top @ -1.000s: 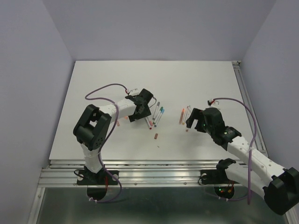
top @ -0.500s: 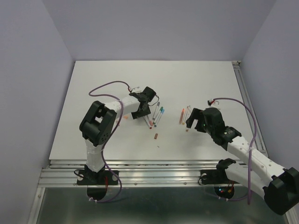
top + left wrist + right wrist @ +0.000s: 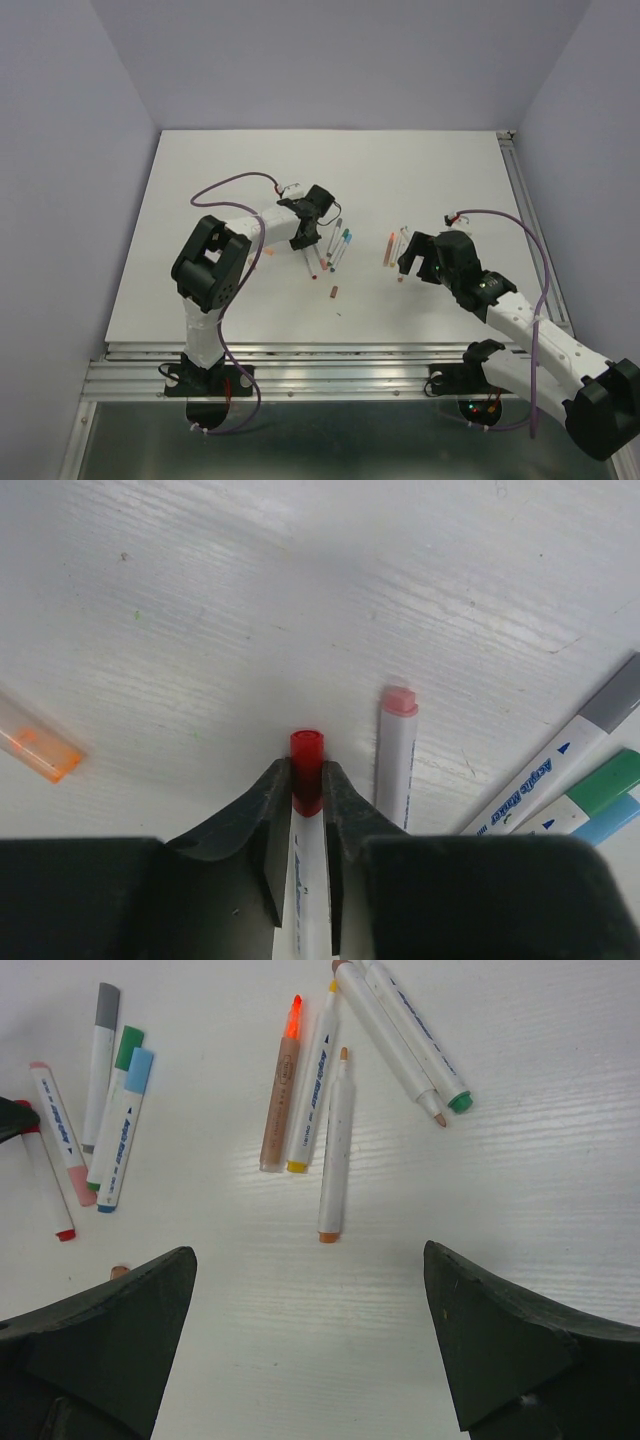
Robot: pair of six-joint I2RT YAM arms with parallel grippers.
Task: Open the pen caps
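Closure is the news: your left gripper [image 3: 305, 780], wide a second ago, has come in on the red pen [image 3: 305, 880]. It now pinches the pen where the red cap [image 3: 307, 750] meets the white barrel. The pen lies flat on the table [image 3: 220, 180], and the cap's end pokes out past the fingertips. To my eye the hold is made but the cap is still seated, so nothing is opened here yet.

The pink pen [image 3: 397, 760] just beside it and the trio [image 3: 545, 780] further right also keep their caps. Your right gripper [image 3: 308, 1252] hangs with jaws spread wide and holds nothing. The pens [image 3: 334, 1150] below it already show bare nibs. You'll likely want it brought over to pull the red cap.

There are no containers in view; everything lies loose on the table.
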